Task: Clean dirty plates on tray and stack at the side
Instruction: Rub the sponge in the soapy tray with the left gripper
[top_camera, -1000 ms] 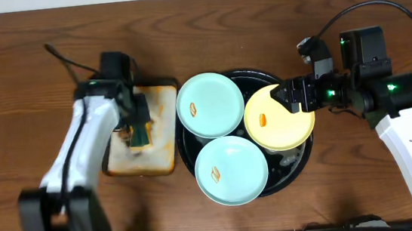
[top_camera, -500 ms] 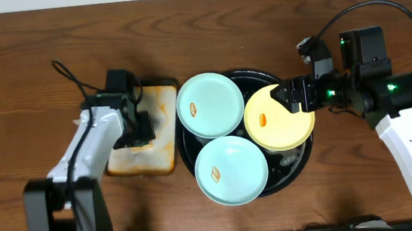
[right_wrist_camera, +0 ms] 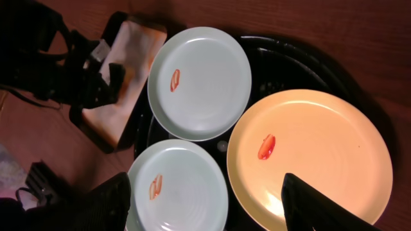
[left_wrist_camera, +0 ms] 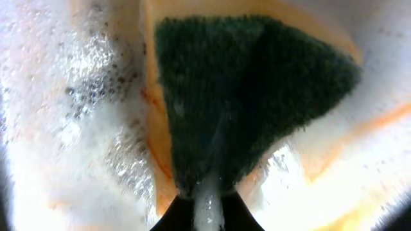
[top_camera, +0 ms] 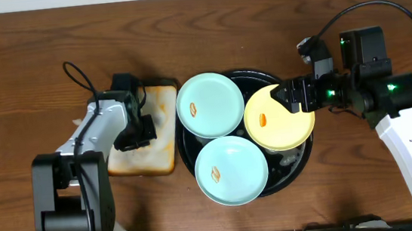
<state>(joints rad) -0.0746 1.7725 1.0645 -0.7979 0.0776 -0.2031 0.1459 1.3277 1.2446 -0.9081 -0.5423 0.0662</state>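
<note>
Nearest the arm bases, the front mint plate sits on the black tray, overhanging its near rim, with an orange smear left of centre. Behind it to the right is the yellow plate, smear near its middle, overlapping the tray's right rim. Right claw is over that plate's far-right edge, fingers spread wide, holding nothing. Wrist view puts the yellow plate's edge under one finger, with the other finger beside the front mint plate. Contact with the plate: cannot tell. Rear mint plate is at the tray's back left, also smeared, overhanging the left rim, well apart from the right claw. Just beside the tray on the left is the cream tray, stained orange. Left claw is down on it, pinched on a dark green sponge pressed into foam, apart from all three plates.
</note>
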